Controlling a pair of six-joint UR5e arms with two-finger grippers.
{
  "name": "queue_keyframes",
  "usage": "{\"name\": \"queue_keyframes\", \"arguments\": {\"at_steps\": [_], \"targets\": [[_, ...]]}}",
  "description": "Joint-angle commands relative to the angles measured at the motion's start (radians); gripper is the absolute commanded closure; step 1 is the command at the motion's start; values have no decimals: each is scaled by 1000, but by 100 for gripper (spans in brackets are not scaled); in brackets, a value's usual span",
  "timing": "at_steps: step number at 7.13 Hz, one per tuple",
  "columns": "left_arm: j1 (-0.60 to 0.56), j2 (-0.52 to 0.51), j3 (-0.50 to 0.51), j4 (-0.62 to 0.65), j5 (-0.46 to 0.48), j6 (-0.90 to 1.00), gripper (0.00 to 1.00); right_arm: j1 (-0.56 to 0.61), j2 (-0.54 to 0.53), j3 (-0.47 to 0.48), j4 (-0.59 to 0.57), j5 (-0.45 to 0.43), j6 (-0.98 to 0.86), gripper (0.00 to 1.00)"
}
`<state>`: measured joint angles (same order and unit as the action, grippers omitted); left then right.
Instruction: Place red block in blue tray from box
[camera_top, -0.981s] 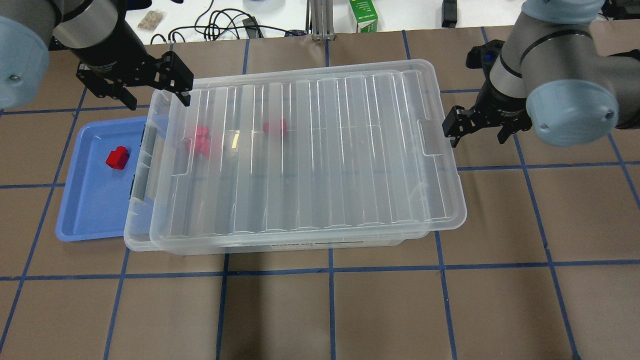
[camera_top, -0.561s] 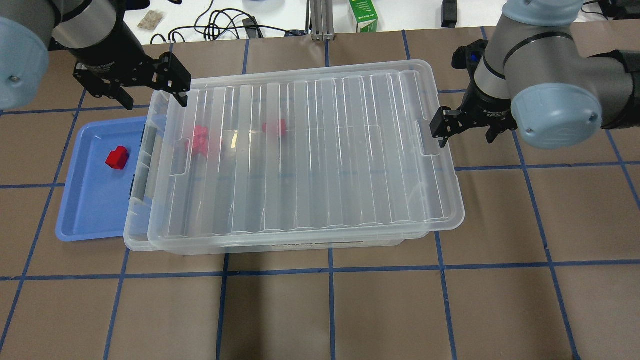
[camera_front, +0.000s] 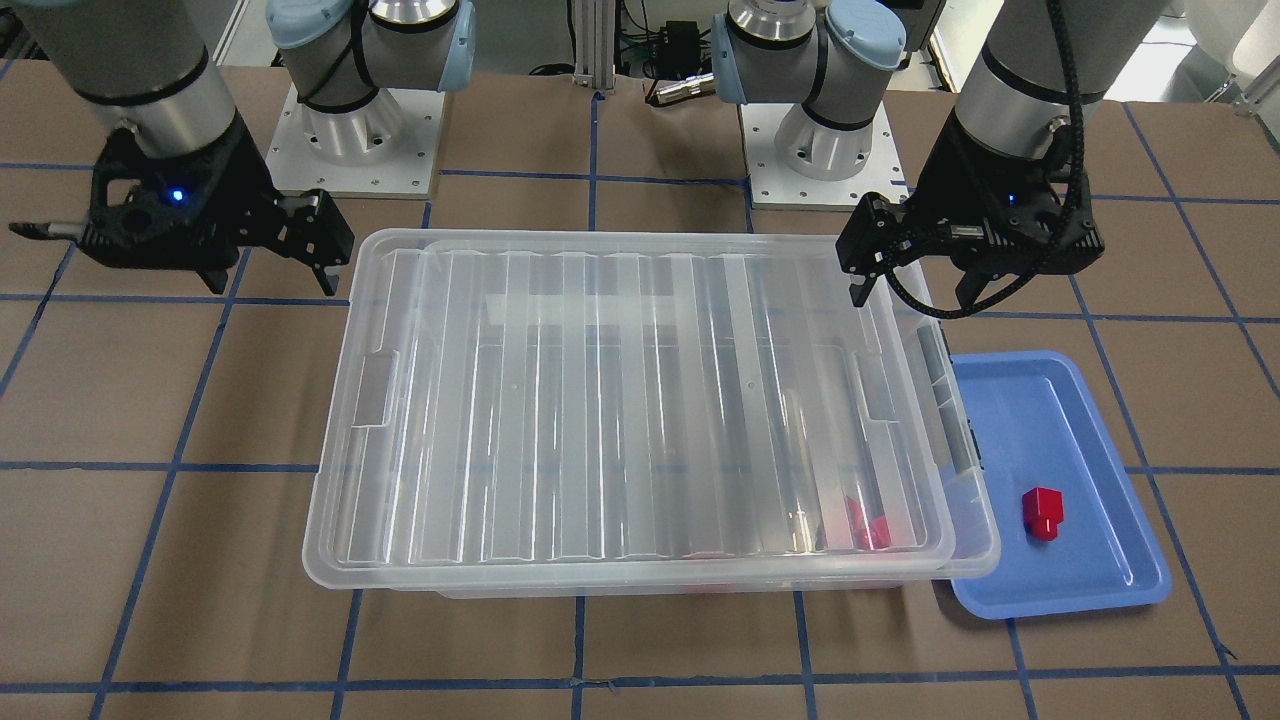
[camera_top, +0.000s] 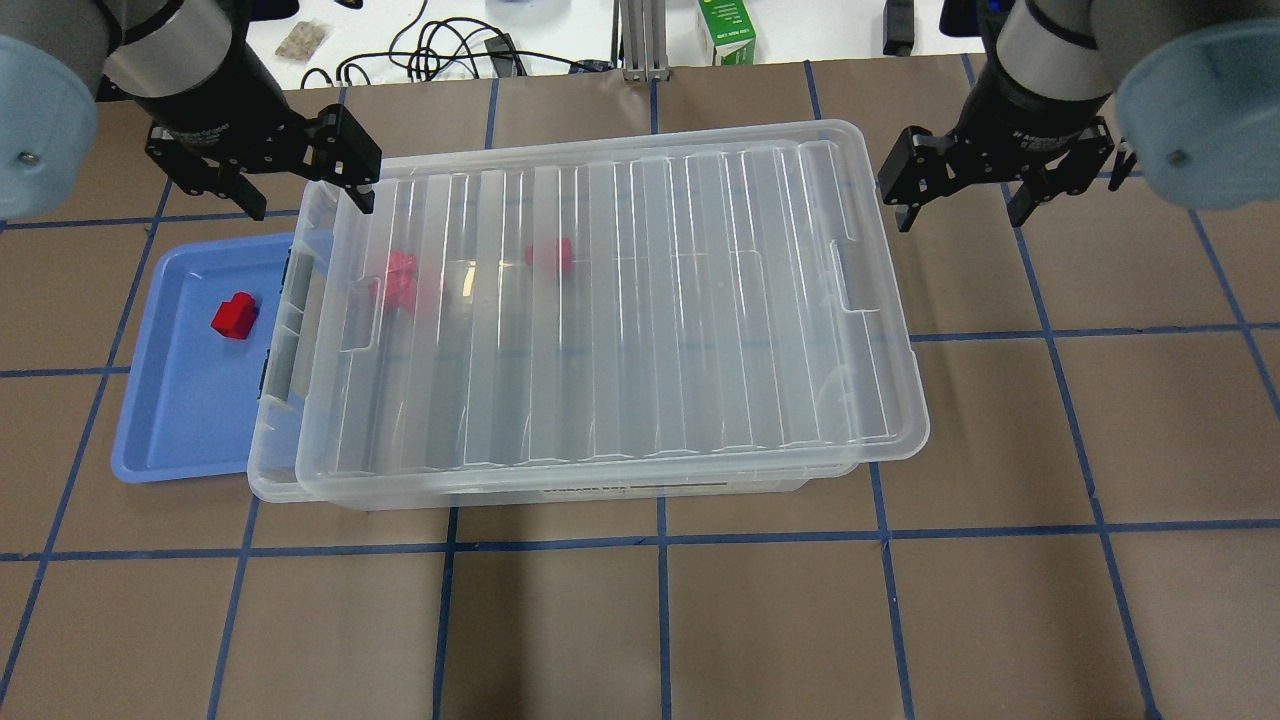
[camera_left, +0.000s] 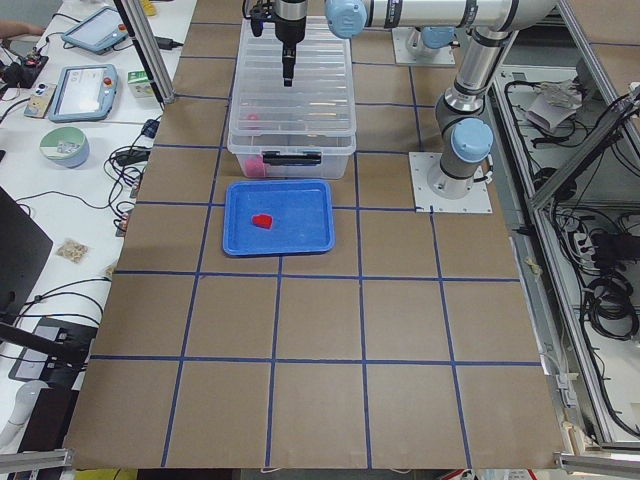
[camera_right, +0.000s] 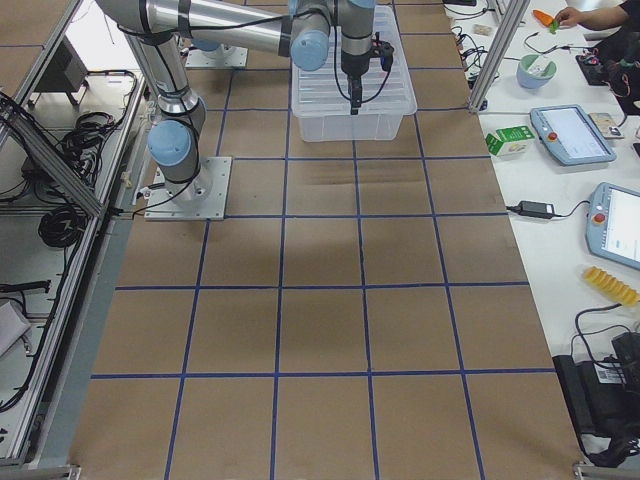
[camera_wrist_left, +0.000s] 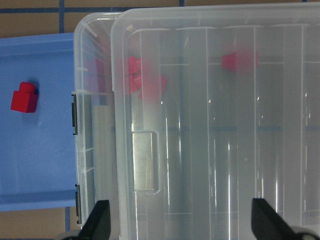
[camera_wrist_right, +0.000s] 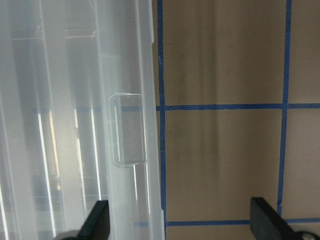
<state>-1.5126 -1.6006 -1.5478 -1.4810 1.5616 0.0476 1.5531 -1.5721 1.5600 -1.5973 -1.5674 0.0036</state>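
Observation:
The box (camera_top: 272, 470) is a clear bin with its ribbed lid (camera_top: 620, 300) lying slightly skewed on top. Through the lid I see red blocks (camera_top: 400, 280) near the box's left end and another (camera_top: 550, 255) further in. One red block (camera_top: 235, 315) lies in the blue tray (camera_top: 170, 420), which touches the box's left end. My left gripper (camera_top: 305, 200) is open and empty above the middle of the box's left end. My right gripper (camera_top: 960, 212) is open and empty, above the table beyond the lid's right end. The left wrist view shows the tray block (camera_wrist_left: 24, 97) and the blocks under the lid (camera_wrist_left: 142, 82).
A white bench behind the table holds a green carton (camera_top: 727, 35) and cables (camera_top: 440, 50). The arm bases (camera_front: 360, 130) stand at the robot's side. Brown table with blue tape grid (camera_top: 660, 600) lies in front of the box.
My right gripper has risen beside the lid's right end. The lid has shifted slightly left. My left gripper has barely moved.

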Motion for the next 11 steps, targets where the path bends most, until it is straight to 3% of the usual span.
{"name": "queue_keyframes", "arguments": {"at_steps": [1, 11], "targets": [[-1, -1, 0, 1, -1, 0, 0, 85, -14, -110, 111, 9, 128, 0], [-8, 2, 0, -7, 6, -2, 0, 105, 15, -104, 105, 1, 125, 0]]}}
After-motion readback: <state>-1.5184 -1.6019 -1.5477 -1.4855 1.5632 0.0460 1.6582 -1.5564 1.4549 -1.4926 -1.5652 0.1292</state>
